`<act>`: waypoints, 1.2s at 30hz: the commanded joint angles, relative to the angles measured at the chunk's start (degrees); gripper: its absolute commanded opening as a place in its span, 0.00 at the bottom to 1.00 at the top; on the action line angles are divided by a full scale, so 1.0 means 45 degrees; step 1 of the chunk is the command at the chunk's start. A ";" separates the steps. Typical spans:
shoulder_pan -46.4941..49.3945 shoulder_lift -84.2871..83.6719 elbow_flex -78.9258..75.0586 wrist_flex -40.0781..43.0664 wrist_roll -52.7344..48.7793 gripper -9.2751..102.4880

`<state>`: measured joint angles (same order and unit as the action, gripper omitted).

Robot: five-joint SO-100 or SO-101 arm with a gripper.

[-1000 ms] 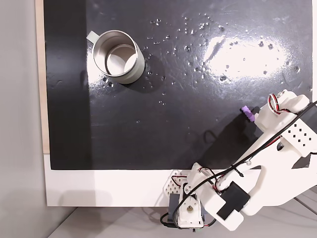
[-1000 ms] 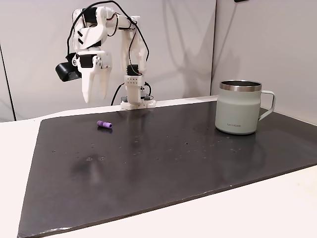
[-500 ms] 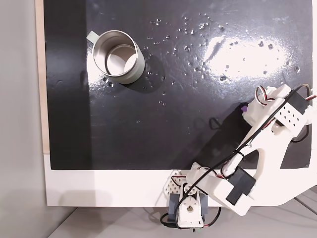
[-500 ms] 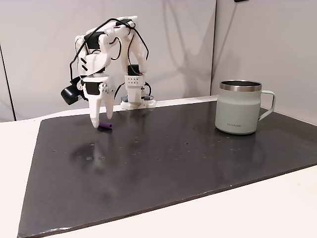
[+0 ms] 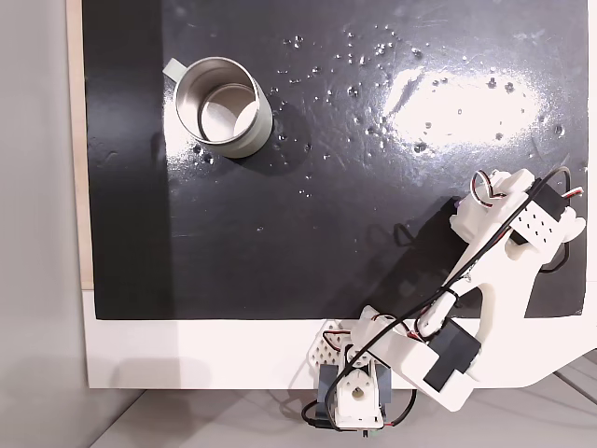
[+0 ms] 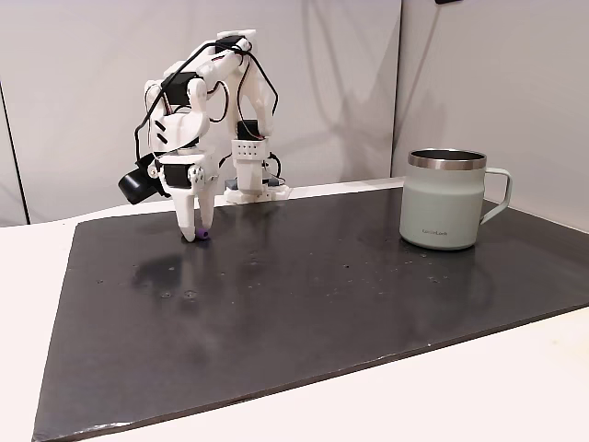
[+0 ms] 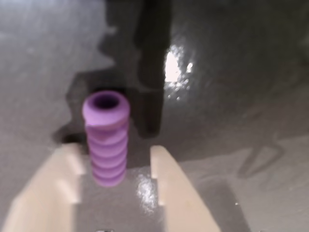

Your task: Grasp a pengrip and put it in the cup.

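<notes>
The gripper (image 7: 116, 181) is being held low over the dark mat (image 6: 368, 304), its two pale fingers (image 7: 53, 188) spread apart with the pengrip (image 7: 106, 140) lying between them. In the wrist view the pengrip is sitting close against the left finger, while a clear gap is being left to the right finger; nothing is being pinched yet. In a fixed view the purple piece (image 6: 202, 237) is being seen at the fingertips, on the mat. The cup (image 6: 448, 199) is standing well apart from it, at the far side of the mat.

Risks being judged:
- The off-centre position is likely to cause the pengrip to be pushed sideways or rolled as the fingers are being closed.
- The ribbed, soft-looking body may be squeezed out of a tip-only hold.
- The long carry to the cup (image 5: 222, 107) is giving a weak hold time to fail.

A small line of print is being shown low on the cup wall; it is too small to be read.
</notes>
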<state>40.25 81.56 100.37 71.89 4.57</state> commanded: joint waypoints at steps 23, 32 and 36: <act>-0.2871 0.3379 -0.5684 0.4473 0.0996 0.08; -0.6309 0.2598 -1.0332 0.6621 0.2031 0.08; -0.7578 0.1934 -1.1816 0.6816 0.2187 0.08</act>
<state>9.40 90.62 53.26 101.78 13.62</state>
